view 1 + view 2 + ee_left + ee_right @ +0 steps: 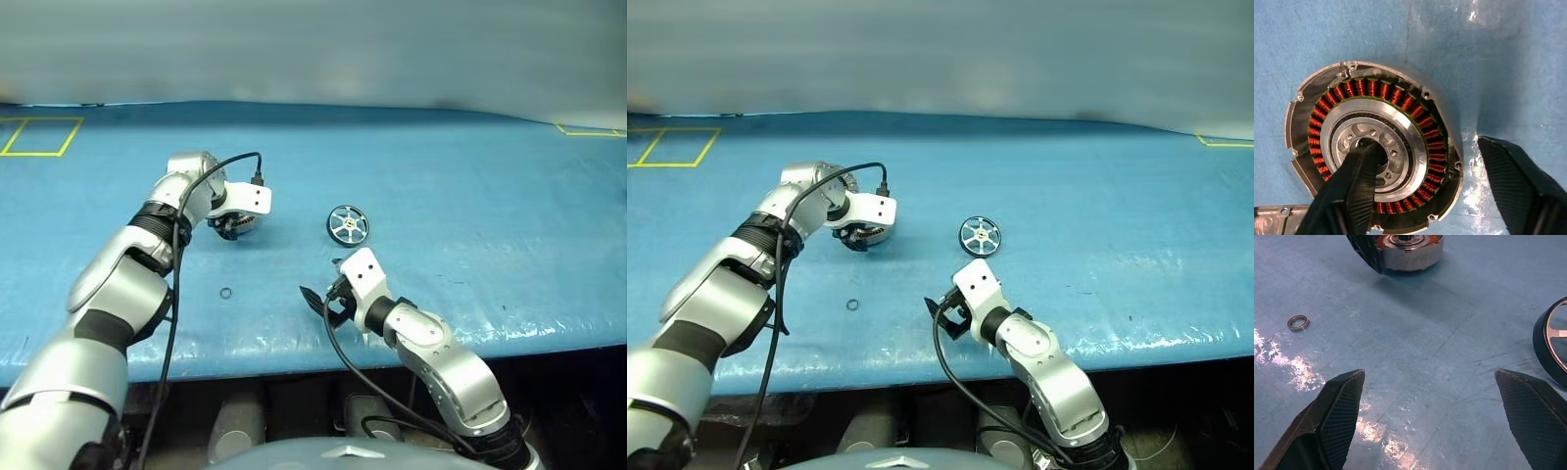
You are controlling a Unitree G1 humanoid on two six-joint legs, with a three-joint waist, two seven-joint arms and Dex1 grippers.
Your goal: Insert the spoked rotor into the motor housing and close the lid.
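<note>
Evidently the work is at its opening step: the left gripper (1420,181) reaches steeply down over the motor housing (1374,147), which sits on the blue table (470,176) to the left, its copper windings and pale centre facing up and empty. One finger (1352,191) stands in the central bore and the other lies outside the rim, so the jaws straddle the housing wall; whether they actually press on it cannot be told. A strip of grey metal at the housing's near edge may be the lid (1281,211), too little of it showing to be sure. The spoked rotor (348,225) lies flat on the table to the right, well apart from the housing and untouched. The right gripper (1430,396) hovers near the front edge with its fingers spread wide and empty, the rotor just beyond it. A small loose ring (226,292) lies near the front. The next move likely calls for steadying the housing while the right gripper goes to the rotor.
</note>
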